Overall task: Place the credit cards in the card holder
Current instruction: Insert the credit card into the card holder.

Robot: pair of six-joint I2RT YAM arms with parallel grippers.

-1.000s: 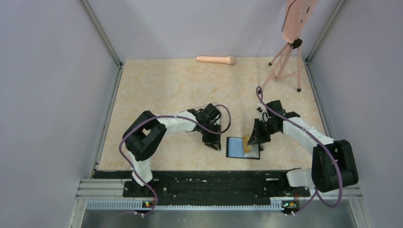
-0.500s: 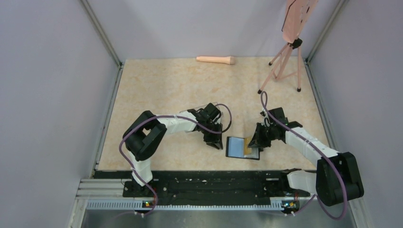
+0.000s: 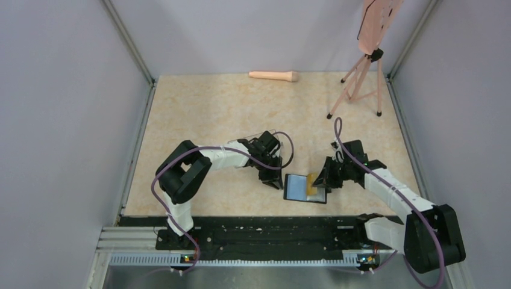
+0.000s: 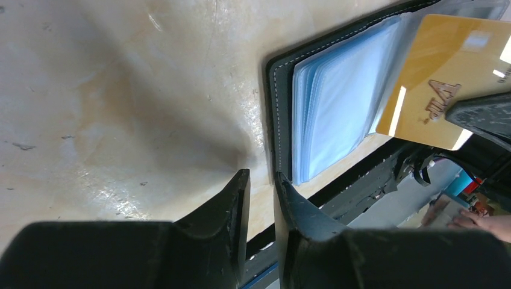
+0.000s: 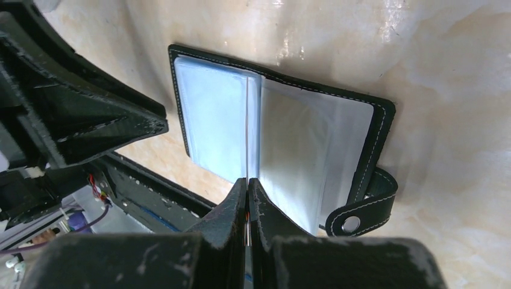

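Right wrist view: the right gripper clamps a yellow credit card edge-on, long axis 6-to-12 o'clock, over the fold of the open card holder; the left gripper, jaws slightly parted and empty, waits at 9 o'clock.

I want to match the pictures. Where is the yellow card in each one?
Top: low, right of centre, the card over the holder.
Left wrist: top right corner.
Right wrist: centre, edge-on, a thin line in the right tool.
Shared landmark: the open black holder under it.
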